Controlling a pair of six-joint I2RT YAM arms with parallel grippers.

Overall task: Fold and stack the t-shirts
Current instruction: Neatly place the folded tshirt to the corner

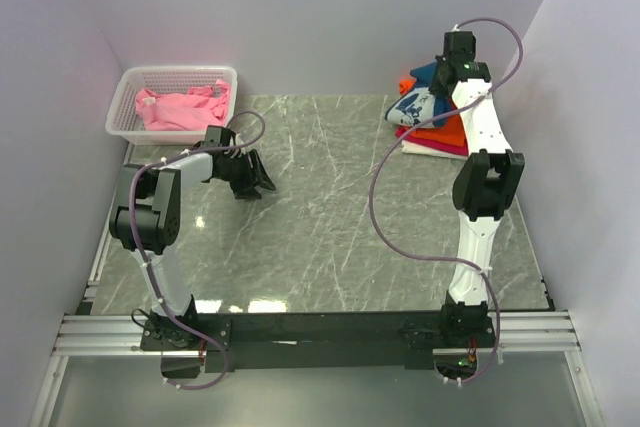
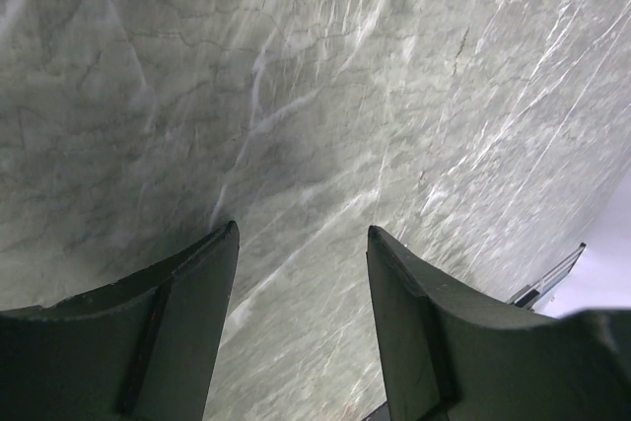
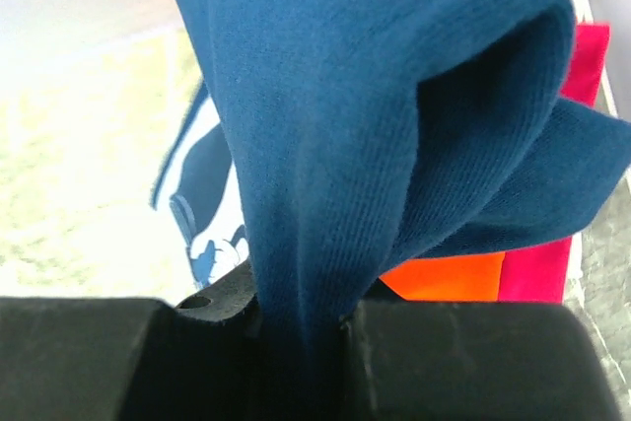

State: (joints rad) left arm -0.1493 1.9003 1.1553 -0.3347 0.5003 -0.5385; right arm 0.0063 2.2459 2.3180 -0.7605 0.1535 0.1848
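Over on the far right of the grey marbled tabletop (image 1: 330, 217), the right gripper (image 3: 301, 327) is pinched tight on a bunched fold of the dark navy cotton t-shirt (image 3: 375, 125), the rest trailing onto the folded orange, magenta and white stack (image 1: 448, 135). Left gripper (image 2: 301, 283) hangs spread wide and empty near the white lattice plastic basket (image 1: 122, 112) with its crumpled pink tee (image 1: 180, 107). My worry: it's gripped in a wad, so letting go now probably drops a lump and skews the pile.
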